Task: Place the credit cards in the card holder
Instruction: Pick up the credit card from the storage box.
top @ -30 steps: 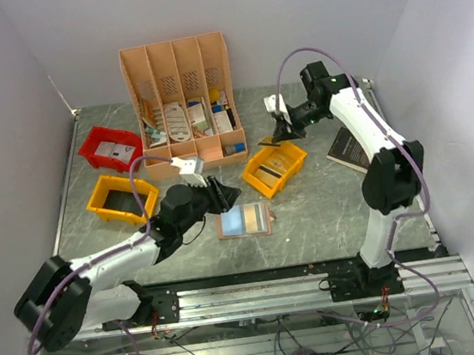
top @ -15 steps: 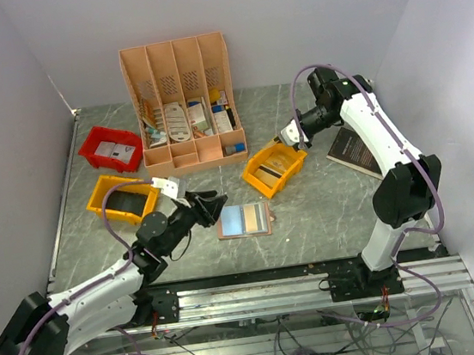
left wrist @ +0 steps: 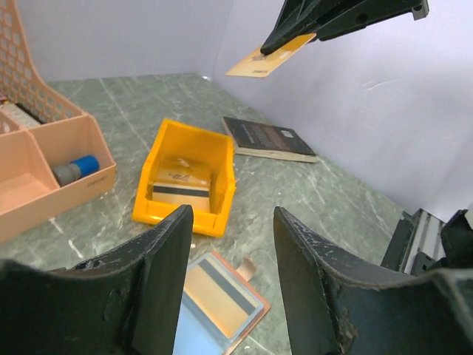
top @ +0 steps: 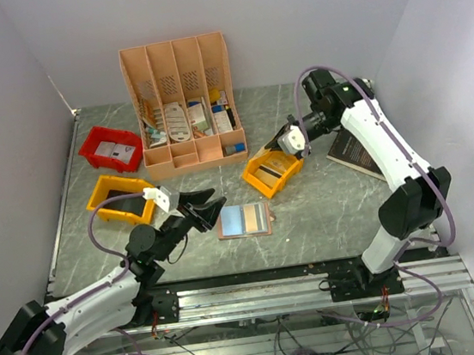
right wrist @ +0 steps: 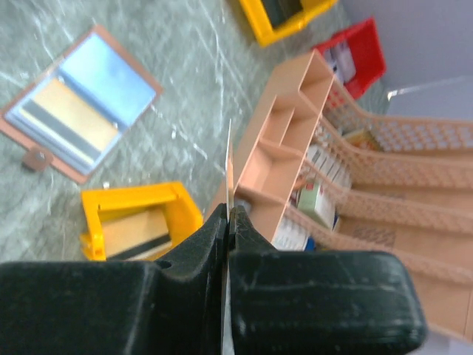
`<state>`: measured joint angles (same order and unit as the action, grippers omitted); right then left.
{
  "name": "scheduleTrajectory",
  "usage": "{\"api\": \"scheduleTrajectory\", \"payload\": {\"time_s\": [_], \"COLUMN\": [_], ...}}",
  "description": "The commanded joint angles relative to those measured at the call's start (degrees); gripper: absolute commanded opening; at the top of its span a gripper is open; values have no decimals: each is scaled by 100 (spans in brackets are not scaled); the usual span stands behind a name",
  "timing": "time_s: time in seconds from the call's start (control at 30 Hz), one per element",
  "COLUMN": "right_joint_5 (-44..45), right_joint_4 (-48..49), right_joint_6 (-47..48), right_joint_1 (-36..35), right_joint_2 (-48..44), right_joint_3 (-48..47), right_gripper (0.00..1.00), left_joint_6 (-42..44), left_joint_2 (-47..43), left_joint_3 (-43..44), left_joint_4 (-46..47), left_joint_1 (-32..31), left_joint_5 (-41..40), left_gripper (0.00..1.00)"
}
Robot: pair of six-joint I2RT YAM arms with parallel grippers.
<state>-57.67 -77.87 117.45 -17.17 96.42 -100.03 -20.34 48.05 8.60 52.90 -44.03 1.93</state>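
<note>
The tan card holder [top: 244, 221] lies open on the table, with a tan card with a dark stripe in its right pocket [left wrist: 222, 285]. My left gripper [top: 217, 198] is open and empty, just left of the holder, which shows between its fingers [left wrist: 233, 214]. My right gripper [top: 277, 140] is shut on a tan credit card [left wrist: 270, 58], held in the air above the yellow bin [top: 272, 169]. The card shows edge-on in the right wrist view [right wrist: 230, 166]. Another striped card [left wrist: 177, 188] lies in that bin.
The peach slotted organiser [top: 180, 102] stands at the back. A red bin [top: 111, 148] and a second yellow bin [top: 122, 199] sit on the left. A black book [top: 350, 148] lies by the right arm.
My left arm has drawn back toward the near left, its open gripper now just off the holder's left edge. My right wrist has turned and shifted slightly, still holding the card.
</note>
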Motion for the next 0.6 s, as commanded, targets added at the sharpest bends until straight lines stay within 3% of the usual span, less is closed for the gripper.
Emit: {"api": "scheduleTrajectory", "payload": {"time_s": [0.0, 0.2, 0.57], "right_joint_5": [-572, -1167, -2089], "right_joint_4": [-137, -127, -124], "right_joint_6": [37, -1082, -1837], "right_joint_1": [-351, -428, -490], "right_joint_2": [-429, -561, -736], "right_joint_3": [183, 155, 460], "right_gripper": [0, 0, 0], "left_joint_6": [162, 518, 727], "left_joint_2": [-224, -709, -1410], "left_joint_3": [-52, -101, -267], "left_joint_4": [649, 500, 490], "left_joint_1": [27, 28, 34], "left_joint_5": [496, 907, 935], "left_gripper": [58, 59, 62]}}
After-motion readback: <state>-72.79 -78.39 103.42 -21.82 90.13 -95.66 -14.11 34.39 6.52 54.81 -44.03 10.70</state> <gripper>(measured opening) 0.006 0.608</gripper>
